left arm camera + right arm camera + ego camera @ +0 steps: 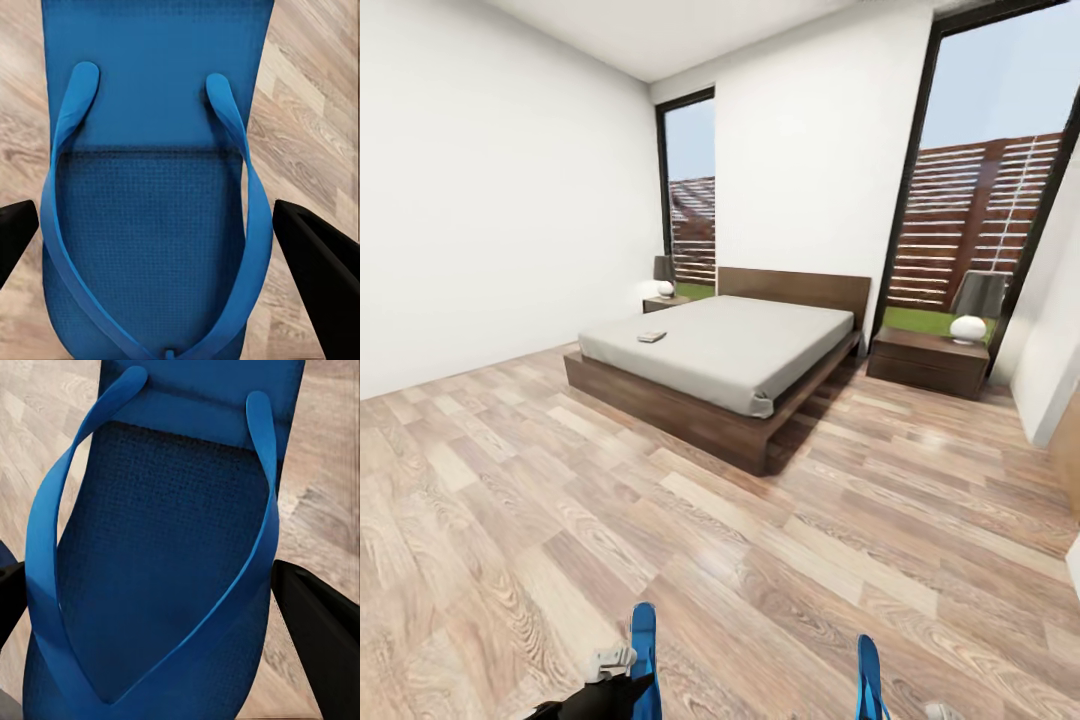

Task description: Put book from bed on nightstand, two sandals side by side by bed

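sandals (150, 172) (157, 555) | l tool (161, 247) & r tool (150, 615) each pinching one | book (651, 337) on bed (760, 350)

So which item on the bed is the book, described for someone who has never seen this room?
Find the large low bed with the dark wooden frame, standing between two tall windows. On its pale mattress, near the side facing the far nightstand, lies the book, a small flat thing. It is the one object on an otherwise bare mattress.
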{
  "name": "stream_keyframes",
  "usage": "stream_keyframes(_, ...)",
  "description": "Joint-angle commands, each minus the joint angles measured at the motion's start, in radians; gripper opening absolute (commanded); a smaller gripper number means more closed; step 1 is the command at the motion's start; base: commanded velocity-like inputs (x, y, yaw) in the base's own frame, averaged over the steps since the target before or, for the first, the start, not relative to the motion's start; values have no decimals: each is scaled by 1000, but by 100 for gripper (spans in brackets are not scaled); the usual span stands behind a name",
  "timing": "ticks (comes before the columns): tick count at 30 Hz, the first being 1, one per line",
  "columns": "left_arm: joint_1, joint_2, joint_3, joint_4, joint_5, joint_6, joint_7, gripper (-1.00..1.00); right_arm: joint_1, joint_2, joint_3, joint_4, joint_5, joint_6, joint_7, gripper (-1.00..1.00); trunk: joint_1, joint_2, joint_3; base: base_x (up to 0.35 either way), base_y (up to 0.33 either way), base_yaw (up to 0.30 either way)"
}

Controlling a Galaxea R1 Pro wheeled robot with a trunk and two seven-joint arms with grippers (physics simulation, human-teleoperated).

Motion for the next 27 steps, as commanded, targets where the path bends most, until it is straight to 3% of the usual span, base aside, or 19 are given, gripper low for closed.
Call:
stream_keyframes(1, 0, 0, 6, 0, -6, -2, -4, -100, -1, 0, -7, 0, 1, 10, 4, -100, 0, 0, -1, 0, 0, -277)
stream_keyframes(17, 0, 0, 6, 0, -6, -2, -4, -100, -1, 0, -7, 0, 1, 10, 4, -100, 0, 0, -1, 2, 0, -276)
stream_keyframes(27, 0, 0, 6, 0, -6, -2, -4, -100, -1, 0, -7, 0, 1, 10, 4, -100, 0, 0, -1, 202, 0, -274)
